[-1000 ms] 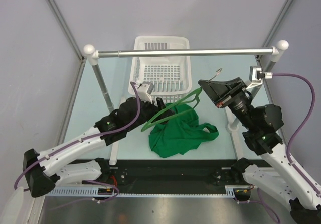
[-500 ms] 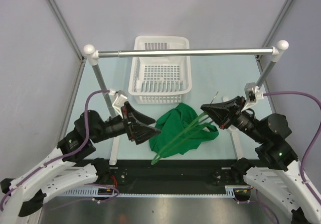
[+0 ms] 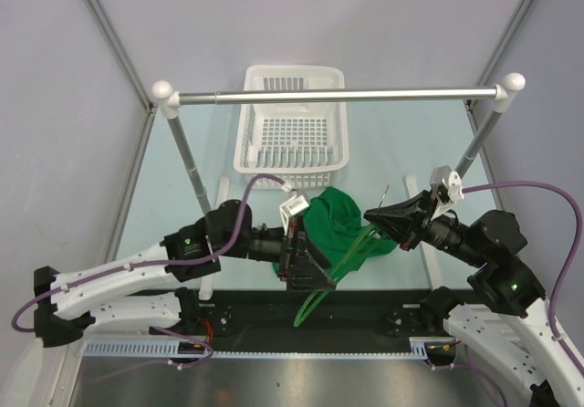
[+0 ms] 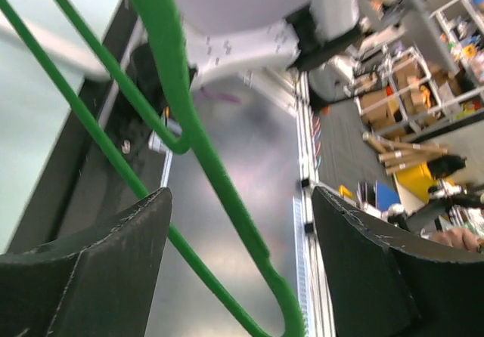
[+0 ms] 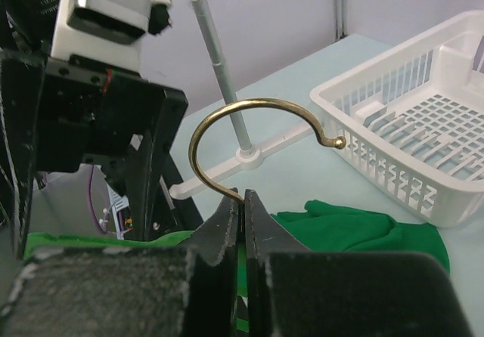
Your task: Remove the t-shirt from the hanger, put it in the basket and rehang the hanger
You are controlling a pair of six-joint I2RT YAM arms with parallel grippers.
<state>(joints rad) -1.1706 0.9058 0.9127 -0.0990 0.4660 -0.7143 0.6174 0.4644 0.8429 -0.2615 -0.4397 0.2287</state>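
Right pincer (image 5: 243, 197) clamped shut on hanger (image 4: 170, 57) neck; left pincer (image 4: 240, 193) wide open, straddling its wire. T-shirt (image 3: 333, 215) looks soft, limp: best pinch a bunched fold

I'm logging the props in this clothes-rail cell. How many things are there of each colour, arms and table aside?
Green: 2, the bright green cloth t-shirt and the thin green wire-like hanger
White: 1, the slotted white plastic basket
Silver: 1, the long silver metal rail
Total: 4

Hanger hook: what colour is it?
The hook is brassy gold, unlike the green hanger; clearest in the right wrist view, pinched by the right gripper.
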